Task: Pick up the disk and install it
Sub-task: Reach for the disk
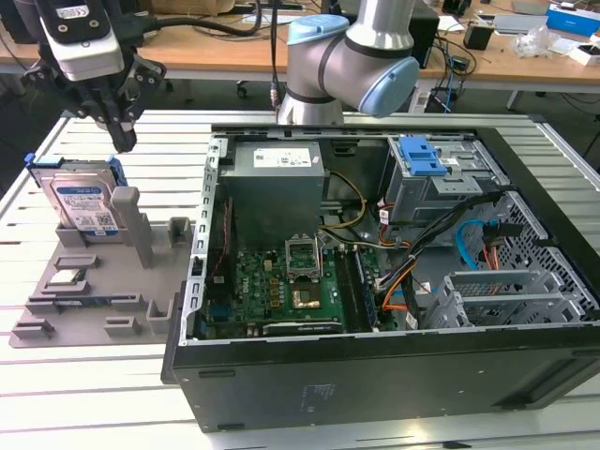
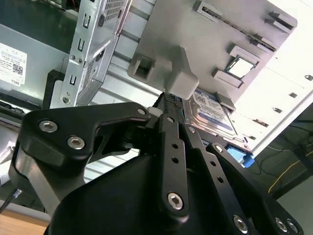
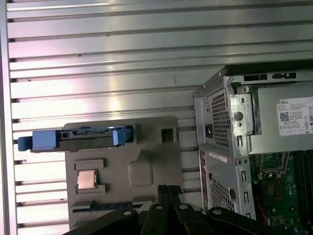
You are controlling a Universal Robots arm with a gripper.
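Upright, the flat silver disk [image 1: 82, 208] in its bright blue plastic frame stands slotted in the grey plastic holder tray [image 1: 94, 314], which also holds a small square silver chip [image 1: 67, 277]. The black gripper [image 1: 123, 142] hangs above it, apart, fingers pressed together, pinching nothing. The open black computer case [image 1: 375, 384] sits beside the tray.

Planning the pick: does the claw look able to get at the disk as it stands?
Probably yes: the claw hangs above the disk, which stands upright in the grey holder, top edge bare, nothing between them.

slatted table [image 1: 94, 398] bears grey tray [image 1: 131, 281] and open computer case [image 1: 375, 384].
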